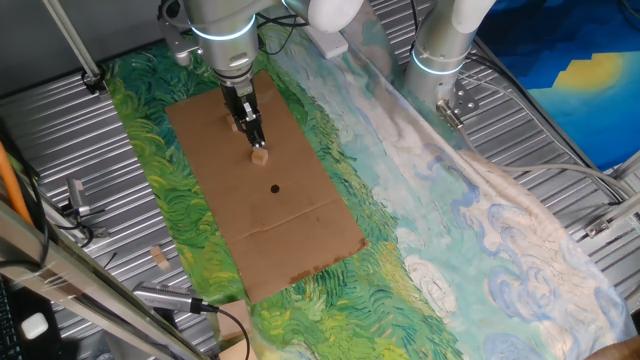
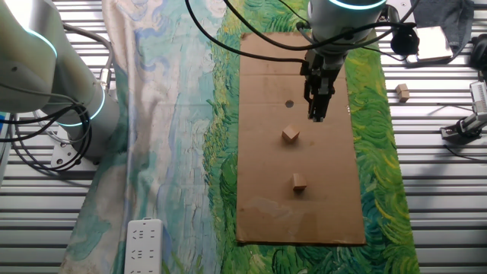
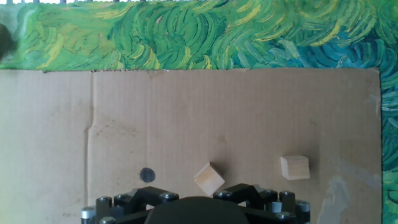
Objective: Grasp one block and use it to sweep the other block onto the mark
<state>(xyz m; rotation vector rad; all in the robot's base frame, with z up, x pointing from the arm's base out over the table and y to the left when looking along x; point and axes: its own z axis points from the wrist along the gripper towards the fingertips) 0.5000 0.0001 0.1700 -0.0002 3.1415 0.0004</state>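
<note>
Three wooden blocks, one mark.

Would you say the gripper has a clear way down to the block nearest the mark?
Probably yes: the gripper hangs above the cardboard beside that block, and nothing stands between them; the other block lies well apart.

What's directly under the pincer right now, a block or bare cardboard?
No block sits in the pincer. It hangs over bare cardboard, beside the nearer block; the second block and the black dot lie apart. The hand view cuts off the fingertips, so the exact spot below stays hidden.
</note>
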